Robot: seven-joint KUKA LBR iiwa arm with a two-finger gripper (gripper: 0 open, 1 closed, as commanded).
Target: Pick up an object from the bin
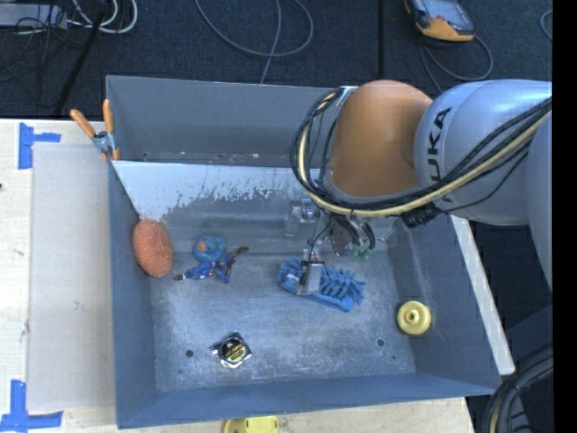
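Arm: I am watching the 1 arm (pixel 491 152) reaching in from the right, with its orange cover (pixel 379 138) hanging over the back half of the bin (pixel 207 142).
Gripper: the gripper (pixel 313 267) is sitting low over the middle of the floor, at the left end of a blue ridged plastic piece (pixel 338 287).
Claw state: I am not able to tell whether it is open or closed, or whether it is touching the piece.
Blue piece: it is lying flat, just right of centre.
Left side: an orange-brown oval lump (pixel 153 247) is leaning at the left wall, with a small blue toy figure (pixel 210 258) near it.
Right side: 1 yellow round knob (pixel 414 317) is lying apart.
Front: 1 small black-and-yellow thing (pixel 232 351) is lying alone.
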